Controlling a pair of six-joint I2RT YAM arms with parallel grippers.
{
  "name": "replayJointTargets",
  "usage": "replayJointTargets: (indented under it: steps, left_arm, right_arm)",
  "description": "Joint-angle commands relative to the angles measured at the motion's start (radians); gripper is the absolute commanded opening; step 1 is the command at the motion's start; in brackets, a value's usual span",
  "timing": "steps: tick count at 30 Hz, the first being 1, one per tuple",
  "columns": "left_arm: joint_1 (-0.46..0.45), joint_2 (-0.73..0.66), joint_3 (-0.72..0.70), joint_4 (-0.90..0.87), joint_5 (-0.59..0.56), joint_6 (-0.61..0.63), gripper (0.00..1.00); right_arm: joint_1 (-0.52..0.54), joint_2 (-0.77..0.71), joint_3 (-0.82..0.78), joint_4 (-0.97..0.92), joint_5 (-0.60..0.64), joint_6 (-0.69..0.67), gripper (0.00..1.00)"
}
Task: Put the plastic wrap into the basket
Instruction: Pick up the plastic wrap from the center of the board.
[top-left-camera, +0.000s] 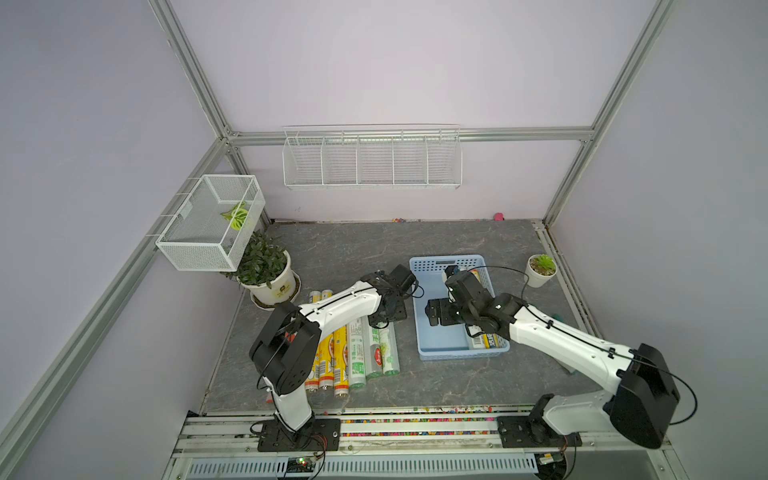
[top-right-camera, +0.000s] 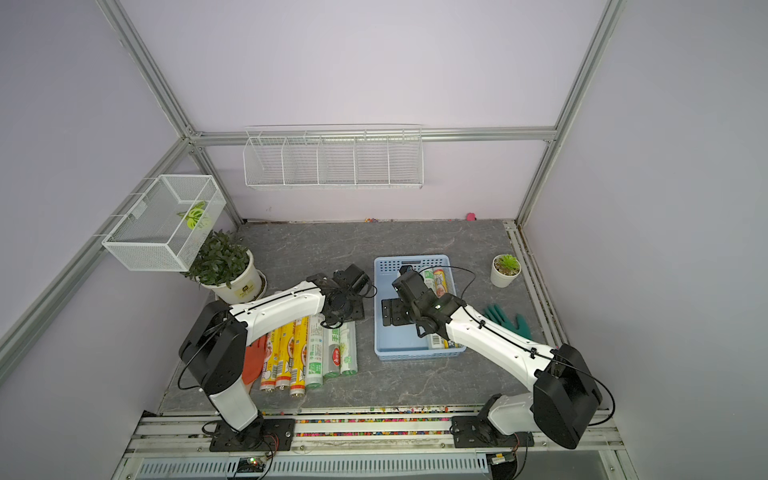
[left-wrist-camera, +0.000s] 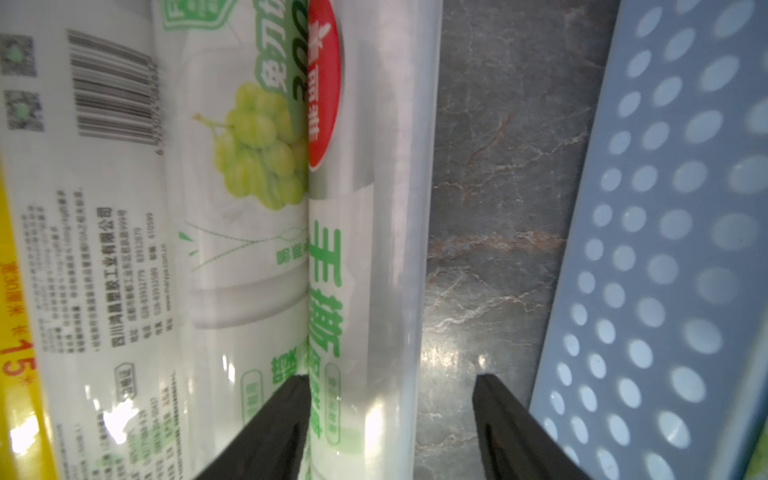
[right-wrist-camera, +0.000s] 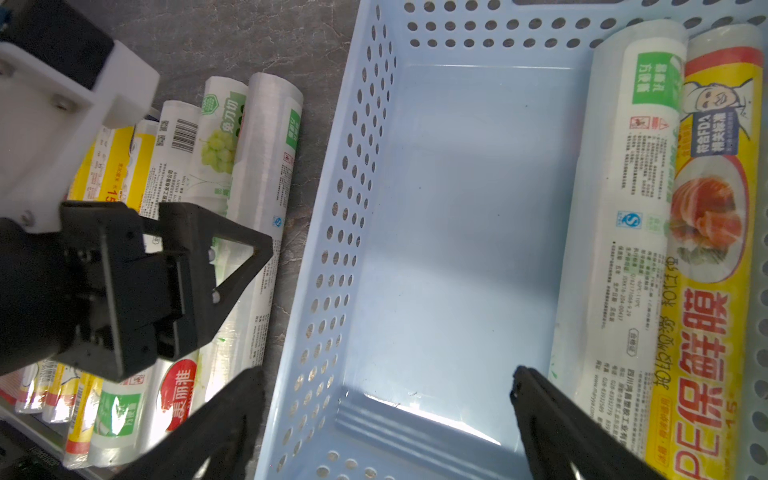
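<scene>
While the basket (top-left-camera: 457, 353) has loads of room, with just two rolls (right-wrist-camera: 623, 208) along its wall away from the pile, six more rolls (top-left-camera: 357, 353) lie in a row just beside it. We'd go for the clear roll (left-wrist-camera: 374, 208) nearest the basket. The left gripper (left-wrist-camera: 392, 376) straddles it, jaws apart: one finger (left-wrist-camera: 270, 428) touches, the other sits short on the basket side. We'd centre, squeeze fully, then lift level. The right gripper (right-wrist-camera: 386, 374) hangs over the basket, spread wide and empty.
</scene>
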Motion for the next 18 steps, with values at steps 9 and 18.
replayJointTargets:
  steps: [9,18]
  left_arm:
    - [0.007,0.063,0.027,-0.011,-0.01,-0.009,0.66]
    - [0.007,0.119,0.036,-0.002,0.012,-0.005,0.66]
  right_arm:
    - [0.005,0.012,-0.015,0.017,0.02,0.013,0.98]
    - [0.004,0.025,-0.018,0.011,0.024,0.014,0.98]
